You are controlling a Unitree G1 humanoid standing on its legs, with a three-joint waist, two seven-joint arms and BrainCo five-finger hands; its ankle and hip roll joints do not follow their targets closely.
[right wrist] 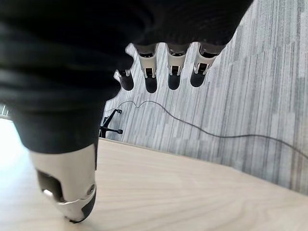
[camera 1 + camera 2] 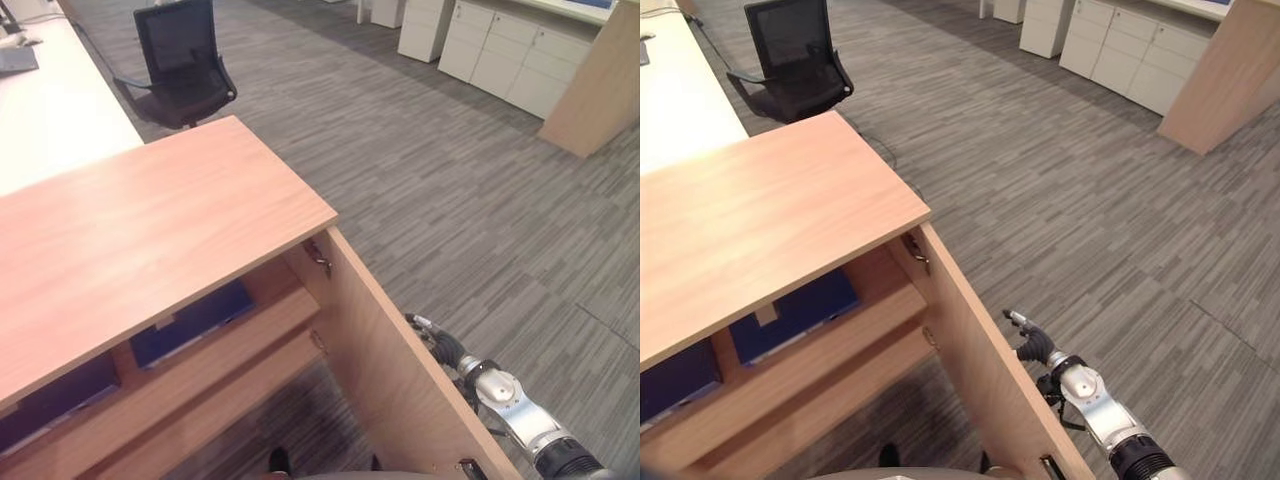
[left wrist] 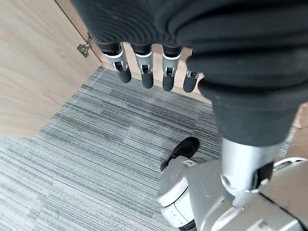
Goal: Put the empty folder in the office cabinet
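The wooden office cabinet (image 2: 150,230) stands low in front of me with its right door (image 2: 400,380) swung open toward me. Two dark blue folders lie flat on its upper shelf, one near the door side (image 2: 195,322) and one farther left (image 2: 55,400). My right hand (image 2: 1035,343) hangs just outside the open door, its fingers (image 1: 168,67) relaxed and holding nothing. The door's pale face (image 1: 192,192) runs right beside it. My left hand (image 3: 144,67) hangs open and empty over the carpet, close to a wooden cabinet panel (image 3: 33,72) with a metal hinge (image 3: 84,47).
A black office chair (image 2: 180,65) stands behind the cabinet beside a white desk (image 2: 50,110). White drawer units (image 2: 510,55) and a leaning wooden panel (image 2: 600,85) line the far right. Grey striped carpet stretches to the right of the door.
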